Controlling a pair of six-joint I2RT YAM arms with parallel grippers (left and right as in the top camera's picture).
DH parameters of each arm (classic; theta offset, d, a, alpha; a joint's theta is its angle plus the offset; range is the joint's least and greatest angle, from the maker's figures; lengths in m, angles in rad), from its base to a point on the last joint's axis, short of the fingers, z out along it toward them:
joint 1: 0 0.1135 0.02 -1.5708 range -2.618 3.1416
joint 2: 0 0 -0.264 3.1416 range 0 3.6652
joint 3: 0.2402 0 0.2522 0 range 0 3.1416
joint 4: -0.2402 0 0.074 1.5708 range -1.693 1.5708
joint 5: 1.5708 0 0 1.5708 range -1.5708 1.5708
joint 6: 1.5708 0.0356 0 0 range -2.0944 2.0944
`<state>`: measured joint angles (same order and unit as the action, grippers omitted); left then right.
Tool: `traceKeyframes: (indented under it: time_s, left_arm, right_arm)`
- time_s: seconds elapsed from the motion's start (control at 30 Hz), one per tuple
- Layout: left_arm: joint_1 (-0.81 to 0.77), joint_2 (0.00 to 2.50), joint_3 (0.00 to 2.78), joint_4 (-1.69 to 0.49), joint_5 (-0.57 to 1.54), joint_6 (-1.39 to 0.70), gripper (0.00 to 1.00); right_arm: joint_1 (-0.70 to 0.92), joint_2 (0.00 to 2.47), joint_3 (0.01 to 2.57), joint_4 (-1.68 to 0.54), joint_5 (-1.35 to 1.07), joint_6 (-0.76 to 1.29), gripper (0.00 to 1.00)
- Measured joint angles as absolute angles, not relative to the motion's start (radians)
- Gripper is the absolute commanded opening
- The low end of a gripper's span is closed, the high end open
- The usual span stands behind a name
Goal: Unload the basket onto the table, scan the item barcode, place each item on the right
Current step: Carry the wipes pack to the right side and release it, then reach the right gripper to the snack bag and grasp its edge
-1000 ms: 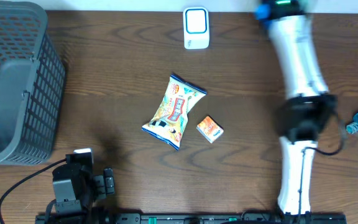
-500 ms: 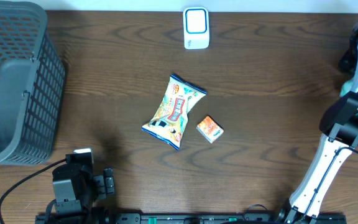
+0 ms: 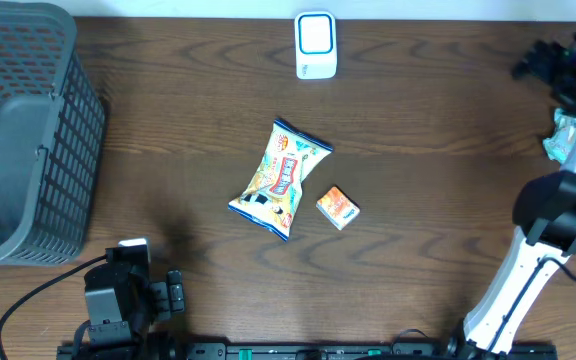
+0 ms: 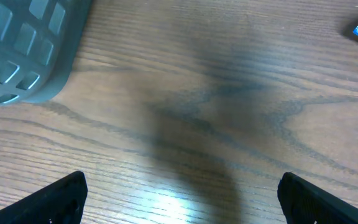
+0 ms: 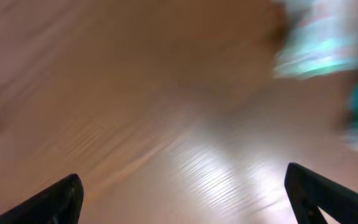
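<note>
Overhead view shows the full table [image 3: 418, 120]: a snack bag [image 3: 280, 180] lies flat near the centre, a small orange packet [image 3: 337, 207] sits just beside its lower right edge, and a white scanner [image 3: 315, 45] rests at the far edge, well apart from both. A grey mesh basket [image 3: 23, 130] occupies the left side and is cut off by the frame. The right arm [image 3: 553, 215] runs along the right edge and partly covers a teal object [image 3: 561, 135], whose type cannot be determined. Neither wrist view shows the orange packet, and only a sliver of the scanner shows at the left edge of the right wrist view. The left wrist view shows the left end effector [image 4: 194, 199] with its two fingertips [image 4: 58, 199] spread to opposite lower corners and nothing between them, only bare wood grain. One basket corner appears at upper left, and a blue-and-white bag edge is clipped at upper right. The right wrist view is heavily motion-blurred. The right end effector [image 5: 188, 199] is spread wide, with dark fingertips [image 5: 48, 199] at both lower corners and nothing between them. A teal smear [image 5: 319, 43] at upper right is too blurred to identify. No barcode can be made out on any item in any view.
</note>
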<state>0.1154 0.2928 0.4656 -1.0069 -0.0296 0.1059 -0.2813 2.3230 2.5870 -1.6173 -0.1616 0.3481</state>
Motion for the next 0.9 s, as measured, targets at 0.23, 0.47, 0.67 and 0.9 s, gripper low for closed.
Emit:
traceKeyframes:
  time_s: [0.23, 0.47, 0.67, 0.9]
  left_arm:
    - [0.115, 0.293, 0.466, -1.007, -0.03, 0.106, 0.98]
    - [0.115, 0.293, 0.466, -1.007, -0.03, 0.106, 0.98]
    - [0.115, 0.293, 0.466, -1.007, -0.03, 0.106, 0.98]
    - [0.115, 0.293, 0.466, -1.007, -0.03, 0.106, 0.98]
  right_arm:
    - [0.026, 2.384, 2.517, -1.667, -0.433, 0.227, 0.99]
    - [0.377, 2.447, 2.318, -1.491, -0.428, 0.287, 0.99]
    - [0.583, 2.453, 2.257, -1.461, -0.223, 0.553, 0.99]
    - [0.688, 2.453, 2.253, -1.466, -0.003, 0.78, 0.99]
